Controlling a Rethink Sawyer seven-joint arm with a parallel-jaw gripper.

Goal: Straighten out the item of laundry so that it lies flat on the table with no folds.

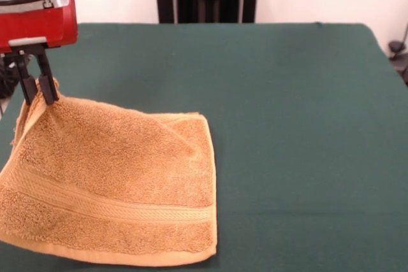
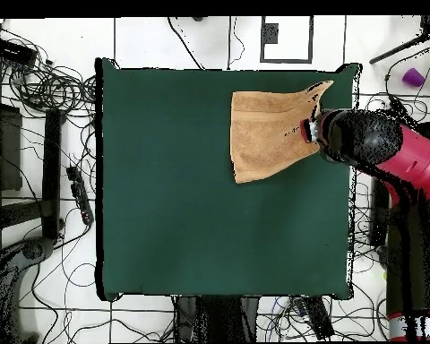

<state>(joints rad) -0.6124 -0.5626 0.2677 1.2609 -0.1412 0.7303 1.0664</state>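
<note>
Towel: an orange-tan terry towel (image 1: 115,189) lies at the near-left part of the table in the front view, its left side running past the picture's left edge; in the overhead view (image 2: 268,134) it sits near the table's top right corner.
Towel's lie: most of it rests on the cloth, but the far-left corner is lifted to a peak, and the fabric slopes down from that peak with a soft ridge running toward the middle.
Band: a flat woven band (image 1: 121,208) crosses the towel near its front edge, with a hemmed border along the front and right sides.
Left edge: the border there curls up and over on itself below the raised corner.
Claw: the gripper (image 1: 37,93) has its two dark fingers (image 1: 48,81) drawn together, pinching the towel's raised corner between them.
Arm: the red and black arm (image 1: 38,20) comes down at the top left of the front view; from overhead it reaches in from the right (image 2: 389,152) over the table's right edge.
Table: the dark green cloth surface (image 1: 293,132) is far larger than the towel.
Surroundings: cables (image 2: 39,81) lie on the pale floor round the table.
</note>
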